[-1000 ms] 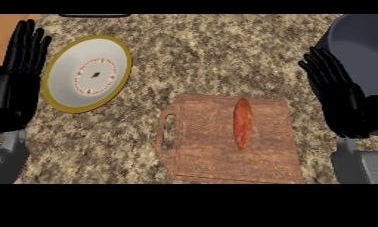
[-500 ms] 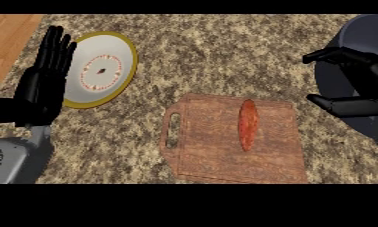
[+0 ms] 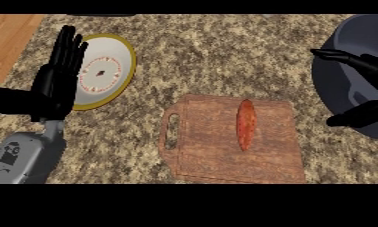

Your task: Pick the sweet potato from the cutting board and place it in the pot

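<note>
- The sweet potato [image 3: 246, 124] lies crosswise on the cutting board [image 3: 221, 148], untouched, with no hand on it.
- The right hand [image 3: 356, 88] is spread wide over the pot [image 3: 341, 78], thumb and fingers apart, holding nothing; it has to swing inward, and a hasty sweep may clip the pot's rim.
- The potato is slim and rounded, so a grab from the side could roll it off the board.
- The left hand [image 3: 59, 76] rests open beside the plate [image 3: 111, 73].
</note>
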Action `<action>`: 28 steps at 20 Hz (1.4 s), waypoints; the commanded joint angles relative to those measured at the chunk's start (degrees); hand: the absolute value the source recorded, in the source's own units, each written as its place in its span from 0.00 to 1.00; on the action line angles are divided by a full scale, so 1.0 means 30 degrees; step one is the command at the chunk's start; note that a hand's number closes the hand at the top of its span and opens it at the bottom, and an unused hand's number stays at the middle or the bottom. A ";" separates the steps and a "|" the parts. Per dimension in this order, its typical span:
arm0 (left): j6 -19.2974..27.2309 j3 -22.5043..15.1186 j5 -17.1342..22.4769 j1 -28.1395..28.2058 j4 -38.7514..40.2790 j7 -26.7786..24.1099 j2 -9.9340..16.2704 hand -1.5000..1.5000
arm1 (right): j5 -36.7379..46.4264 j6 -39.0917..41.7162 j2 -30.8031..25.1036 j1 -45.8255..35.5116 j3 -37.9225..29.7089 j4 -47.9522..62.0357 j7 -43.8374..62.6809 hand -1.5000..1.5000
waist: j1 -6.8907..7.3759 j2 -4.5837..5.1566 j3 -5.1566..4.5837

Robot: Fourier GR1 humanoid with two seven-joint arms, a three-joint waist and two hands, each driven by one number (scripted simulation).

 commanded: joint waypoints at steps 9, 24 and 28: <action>-0.0577 0.0938 -0.0226 -0.0249 0.0297 0.1088 -0.0021 0.50 | 0.5585 0.0595 0.0248 -0.2500 0.4163 -0.0532 0.0859 0.00 | -0.0395 -0.0242 -0.0056; -0.1525 0.1917 -0.1627 0.0142 -0.0012 0.1177 -0.1303 0.50 | 1.0201 0.0466 0.3077 -0.0648 0.5096 -0.0295 0.2410 0.00 | -0.0487 -0.0256 -0.0050; -0.1497 0.2269 -0.2199 0.0399 0.0003 0.1355 -0.1743 0.50 | 1.1141 -0.0228 0.4400 -0.0101 0.4948 -0.0349 0.2101 0.00 | -0.0491 -0.0260 -0.0051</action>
